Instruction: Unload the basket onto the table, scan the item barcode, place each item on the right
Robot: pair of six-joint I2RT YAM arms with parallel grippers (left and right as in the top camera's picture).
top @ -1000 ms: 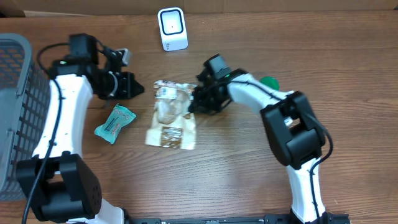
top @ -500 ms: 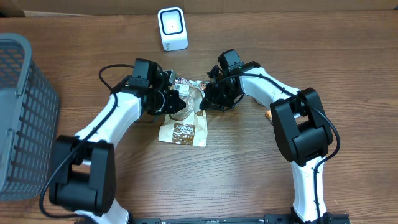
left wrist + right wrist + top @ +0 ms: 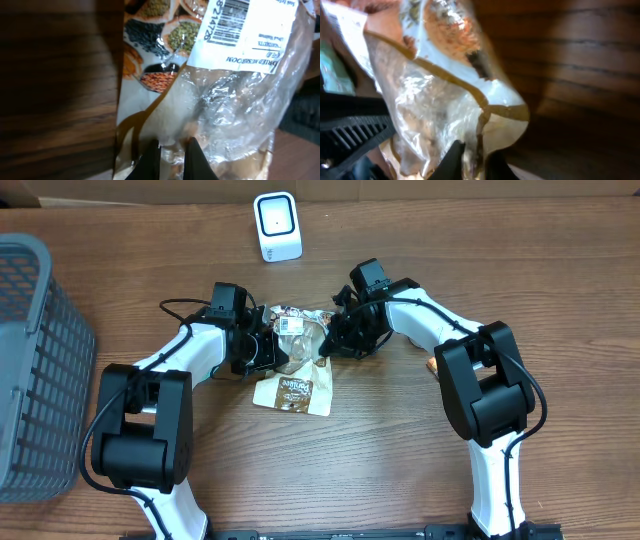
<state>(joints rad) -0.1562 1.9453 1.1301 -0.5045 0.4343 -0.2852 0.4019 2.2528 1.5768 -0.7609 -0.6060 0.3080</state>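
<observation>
Two grippers: we see the left gripper [image 3: 272, 352] at the left edge of the item and the right gripper [image 3: 328, 345] at its right edge, near the middle of the brown wooden table [image 3: 400, 470].
Item: a clear plastic bag with brown printed panels [image 3: 292, 390]; its lower end lies flat on the wood and its upper end is bunched up between the two grippers.
Left fingers: in the left wrist view the left gripper [image 3: 173, 157] has its fingers narrow, nipped onto the crinkled clear film of the bag [image 3: 225, 100].
Right fingers: in the right wrist view the right gripper [image 3: 472, 162] also stands narrow, with the brown-trimmed edge of the bag [image 3: 445, 100] caught between the two tips; we read this as a grip.
Label: a white paper sticker with a black barcode [image 3: 245, 30] sits near the top of the bag, facing up; from overhead it shows as a pale patch [image 3: 290, 325] between the arms.
Scanner: a small white boxy barcode reader [image 3: 277, 225] stands at the far edge of the table, well apart from the bag.
Basket: a grey plastic lattice bin [image 3: 40, 330] sits at the left edge, apart from both arms.
</observation>
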